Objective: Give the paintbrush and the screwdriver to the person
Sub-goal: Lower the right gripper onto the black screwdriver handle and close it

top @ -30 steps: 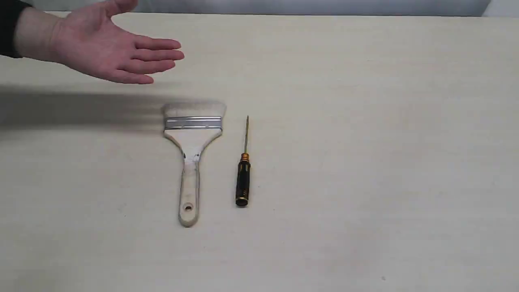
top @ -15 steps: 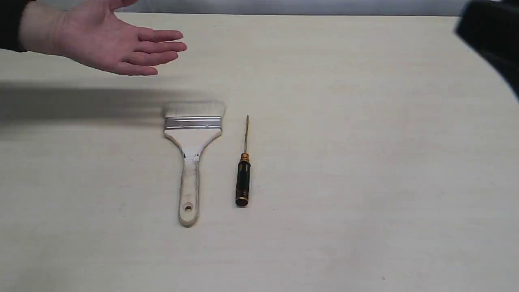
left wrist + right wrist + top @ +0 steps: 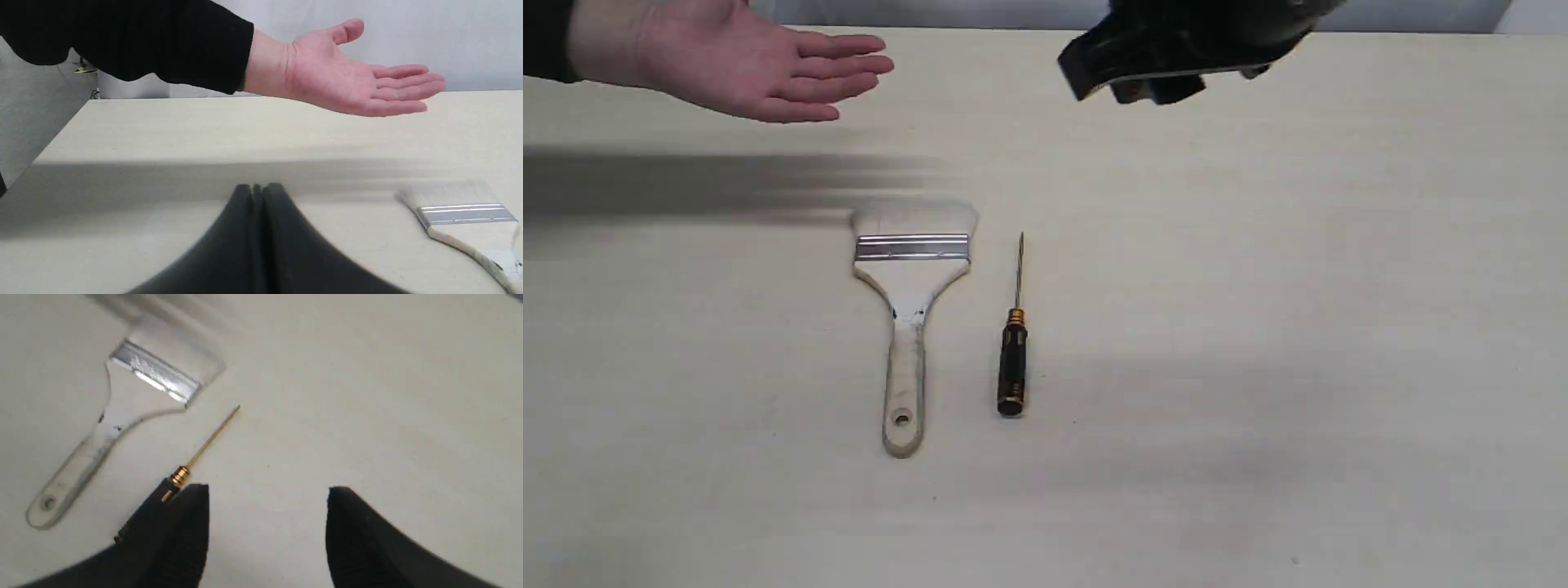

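Pale bench (image 3: 1258,327) carries both tools flat. Your right jaws stand wide apart, empty; the screwdriver (image 3: 179,475) lies off to one finger's side, handle partly behind it, shaft slanting ahead, paintbrush (image 3: 155,377) beyond. Left jaws are pressed together, empty; right looks nearer.

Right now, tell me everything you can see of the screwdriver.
The screwdriver is small and slim: black handle, gold-orange collar and end ring, thin golden shaft. It lies flat on the table, beside the paintbrush and apart from it, shaft pointing toward the far edge in the exterior view. Nothing grips it.
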Robot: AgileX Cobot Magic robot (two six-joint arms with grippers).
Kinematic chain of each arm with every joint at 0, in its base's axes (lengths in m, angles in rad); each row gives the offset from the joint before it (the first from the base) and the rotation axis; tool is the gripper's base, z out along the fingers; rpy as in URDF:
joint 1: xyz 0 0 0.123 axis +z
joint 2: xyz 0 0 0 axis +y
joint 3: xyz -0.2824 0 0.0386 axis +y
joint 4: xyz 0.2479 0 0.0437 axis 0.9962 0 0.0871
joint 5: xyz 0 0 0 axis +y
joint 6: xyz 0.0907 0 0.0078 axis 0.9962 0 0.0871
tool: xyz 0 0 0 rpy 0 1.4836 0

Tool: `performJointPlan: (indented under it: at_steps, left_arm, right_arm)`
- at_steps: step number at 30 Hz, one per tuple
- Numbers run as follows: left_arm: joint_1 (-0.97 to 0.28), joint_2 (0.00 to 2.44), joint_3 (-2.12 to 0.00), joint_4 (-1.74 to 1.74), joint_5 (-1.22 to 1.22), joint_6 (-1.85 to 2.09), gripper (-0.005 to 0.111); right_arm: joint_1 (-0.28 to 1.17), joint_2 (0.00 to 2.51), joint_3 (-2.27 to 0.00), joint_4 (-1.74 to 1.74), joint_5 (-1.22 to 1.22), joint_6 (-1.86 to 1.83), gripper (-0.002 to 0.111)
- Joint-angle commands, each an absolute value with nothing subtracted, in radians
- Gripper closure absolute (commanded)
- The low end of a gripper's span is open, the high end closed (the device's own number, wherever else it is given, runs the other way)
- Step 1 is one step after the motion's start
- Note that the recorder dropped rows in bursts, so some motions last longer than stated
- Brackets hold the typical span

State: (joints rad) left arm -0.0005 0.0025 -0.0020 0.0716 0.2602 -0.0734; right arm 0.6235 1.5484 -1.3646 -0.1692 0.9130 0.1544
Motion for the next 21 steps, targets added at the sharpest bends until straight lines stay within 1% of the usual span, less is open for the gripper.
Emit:
performJointPlan:
  at_steps: [1, 7, 13, 21]
  left_arm:
    - [-0.007, 0.0, 0.0, 0.069, 0.252, -0.075, 0.107]
    - [-0.007, 0.0, 0.0, 0.069, 0.248, -0.075, 0.107]
    - [-0.007, 0.0, 0.0, 0.069, 0.248, -0.075, 0.107]
    - [-0.007, 0.0, 0.0, 0.069, 0.248, -0.075, 0.107]
  right_arm:
    - [0.631, 1.693, -1.45, -0.154, 0.984, 0.158, 0.06]
    - [0.631, 1.874, -1.509, -0.048, 0.977, 0.158, 0.06]
    - [0.631, 1.998, -1.511, 0.019, 0.947, 0.158, 0.06]
    - [0.716, 2.096, -1.511, -0.009, 0.858, 0.164, 0.06]
